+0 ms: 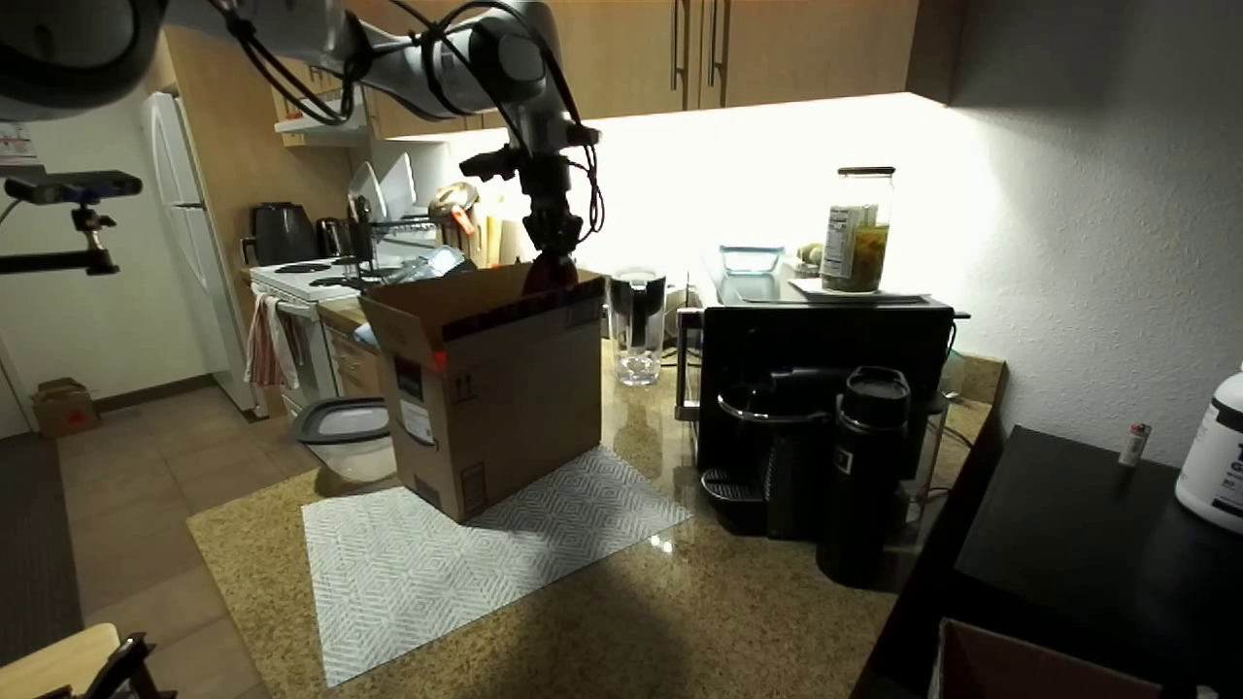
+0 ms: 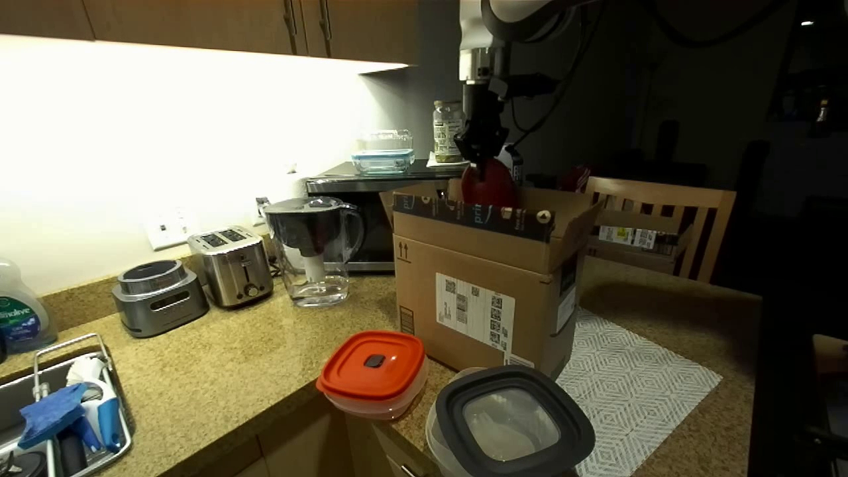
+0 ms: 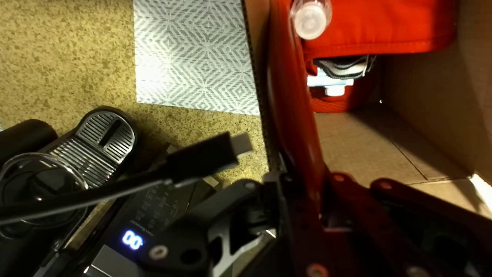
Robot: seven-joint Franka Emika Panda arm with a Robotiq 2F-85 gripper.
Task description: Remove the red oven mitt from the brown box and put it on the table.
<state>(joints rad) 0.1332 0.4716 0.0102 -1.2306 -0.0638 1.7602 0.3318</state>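
Well to the left of the pincer (image 1: pixel 554 252), in an exterior view, stands a white stove (image 1: pixel 316 340). Lower and closer on that side is a grey-lidded container (image 1: pixel 350 447), just beside the brown box (image 1: pixel 524 398). A pale grey mat (image 1: pixel 418 582) spreads over the speckled bench (image 1: pixel 738 621), below the pincer and to its left. Directly under the pincer the box stands upright, at least partly on the mat, its top flaps raised. The pincer is clamped on the red oven mitt (image 2: pixel 498 187), pinching it near its top; in both exterior views the mitt shows just below the pincer, above the box's rim, its lower part hidden behind cardboard. In the wrist view more red cloth (image 3: pixel 380 27) lies inside the box, beyond the pincer; I cannot tell whether it is the same mitt. Just right of the pincer and lower, a clear water pitcher (image 1: pixel 638 320) stands on the bench. Farther right come a black coffee machine (image 1: pixel 782 466), lower than the pincer, and a jar (image 1: pixel 855 233), about level with it. Far right and lower are a lighter (image 1: pixel 1133 445) and a white tub (image 1: pixel 1219 461).
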